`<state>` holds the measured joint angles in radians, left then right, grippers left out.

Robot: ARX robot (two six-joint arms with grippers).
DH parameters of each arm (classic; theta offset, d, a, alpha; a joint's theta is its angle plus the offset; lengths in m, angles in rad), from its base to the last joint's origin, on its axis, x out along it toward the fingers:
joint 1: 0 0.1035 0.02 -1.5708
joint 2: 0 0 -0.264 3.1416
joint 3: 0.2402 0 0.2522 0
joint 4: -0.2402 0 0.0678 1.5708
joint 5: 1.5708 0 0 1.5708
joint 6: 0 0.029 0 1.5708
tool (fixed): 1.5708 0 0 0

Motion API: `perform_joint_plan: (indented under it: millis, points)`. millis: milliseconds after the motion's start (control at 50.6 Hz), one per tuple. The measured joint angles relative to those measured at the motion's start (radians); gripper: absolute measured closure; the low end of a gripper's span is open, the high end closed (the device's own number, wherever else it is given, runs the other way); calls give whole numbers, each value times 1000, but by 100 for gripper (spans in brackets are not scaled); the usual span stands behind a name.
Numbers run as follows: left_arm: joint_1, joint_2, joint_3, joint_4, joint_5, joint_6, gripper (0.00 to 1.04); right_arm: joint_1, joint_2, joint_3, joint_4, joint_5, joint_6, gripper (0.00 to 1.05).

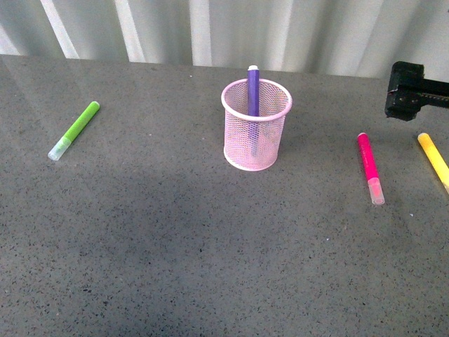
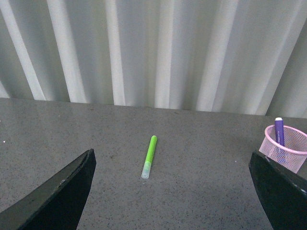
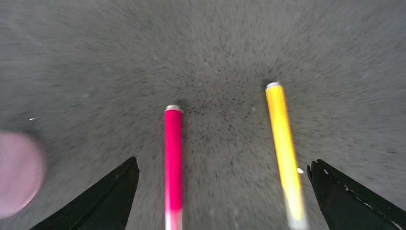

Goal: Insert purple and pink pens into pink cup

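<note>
The pink cup [image 1: 256, 125] stands mid-table with the purple pen [image 1: 253, 91] upright inside it; both also show in the left wrist view, cup [image 2: 287, 148] and pen [image 2: 279, 132]. The pink pen [image 1: 369, 167] lies flat on the table to the right, cap end toward me. In the right wrist view the pink pen [image 3: 173, 163] lies between my right gripper's [image 3: 222, 191] open jaws, below them. Only part of the right arm [image 1: 414, 90] shows in the front view. My left gripper [image 2: 177, 191] is open and empty above the table.
A lime-green marker [image 1: 74, 130] lies at the left, also seen in the left wrist view [image 2: 149, 155]. A yellow marker [image 1: 435, 161] lies right of the pink pen, also between the right jaws [image 3: 286, 148]. A pleated white curtain [image 1: 210, 28] backs the grey table [image 1: 210, 246].
</note>
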<state>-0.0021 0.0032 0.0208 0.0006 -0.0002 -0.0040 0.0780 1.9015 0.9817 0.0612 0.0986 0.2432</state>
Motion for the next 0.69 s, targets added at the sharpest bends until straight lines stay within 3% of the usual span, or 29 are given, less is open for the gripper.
perform_joint_plan:
  millis: [691]
  points:
    - [0, 0, 0, 0, 0, 0, 7, 60, 297, 196, -22, 8, 43, 7]
